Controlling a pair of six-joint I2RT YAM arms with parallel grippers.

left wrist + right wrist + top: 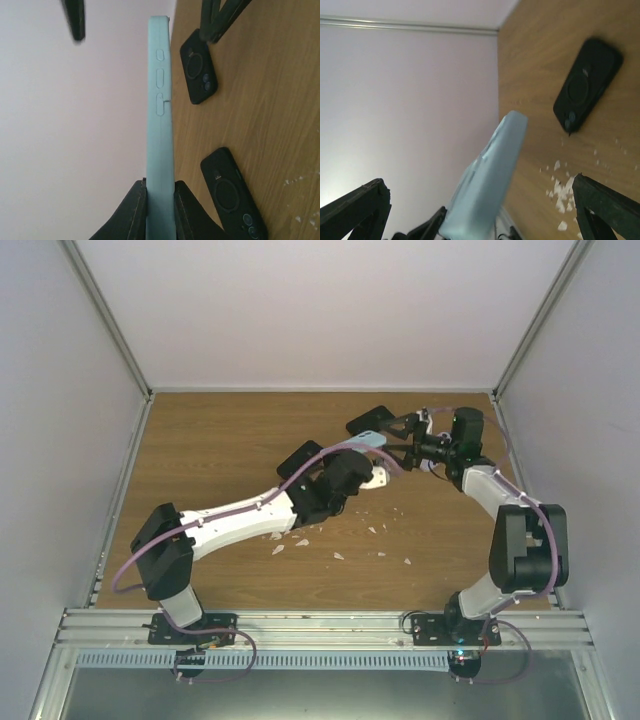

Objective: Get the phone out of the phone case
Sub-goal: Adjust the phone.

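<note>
Wooden table [220,440] bears black cases [232,197]; left gripper [160,190] clamps blue phone case [160,100], right gripper [479,180] gapes.

I had bare table [210,460] free on the left. The raised blue case [160,125] blocked the middle. A black phone [198,67] and a second black phone [233,192] lay beneath, with white scraps [561,189] nearer me.
</note>
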